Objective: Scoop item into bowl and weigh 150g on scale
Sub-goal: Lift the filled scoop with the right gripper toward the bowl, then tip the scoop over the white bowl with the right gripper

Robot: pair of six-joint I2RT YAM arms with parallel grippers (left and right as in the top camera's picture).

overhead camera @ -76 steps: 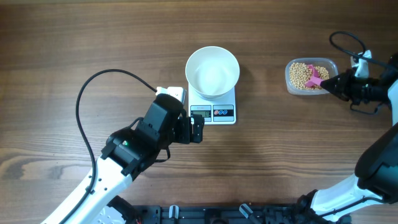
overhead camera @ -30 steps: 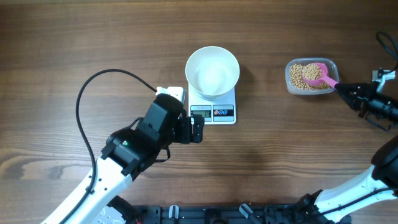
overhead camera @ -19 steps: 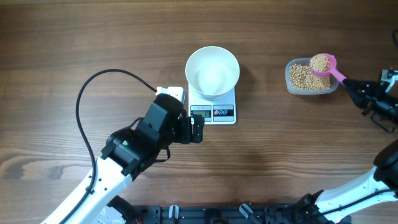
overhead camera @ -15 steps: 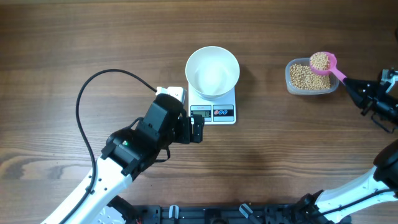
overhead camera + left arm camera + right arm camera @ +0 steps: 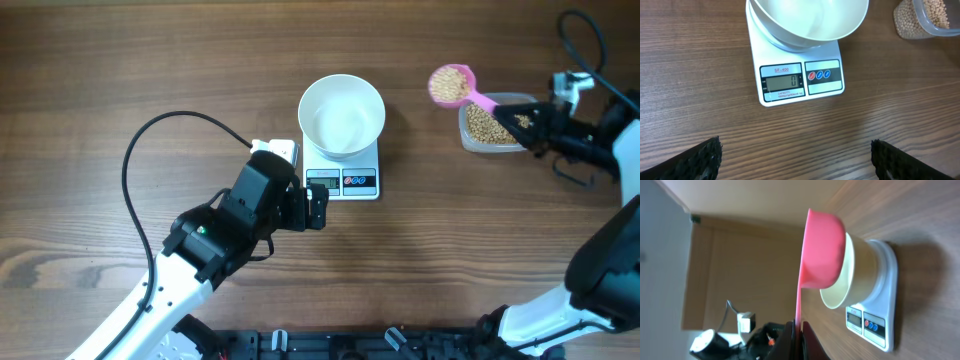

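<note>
The white bowl (image 5: 341,115) stands on the white scale (image 5: 343,178) at mid-table; in the left wrist view the scale (image 5: 800,77) reads 0 under the bowl (image 5: 807,20). My right gripper (image 5: 522,118) is shut on the handle of a pink scoop (image 5: 449,84) heaped with tan beans, held in the air between the bowl and the clear tub (image 5: 500,128). From the right wrist, the scoop (image 5: 822,250) hangs in front of the bowl (image 5: 845,275). My left gripper (image 5: 316,208) stands open just short of the scale's front edge, its fingers (image 5: 700,160) empty.
More beans (image 5: 487,125) lie in the clear tub at the right. A black cable (image 5: 150,135) loops over the table at the left, ending at a small white block (image 5: 275,150) beside the scale. Another cable (image 5: 585,30) arcs above the right arm.
The right gripper has raised the scoop full of beans out of the tub and carried it left towards the bowl. The left arm has not moved.
</note>
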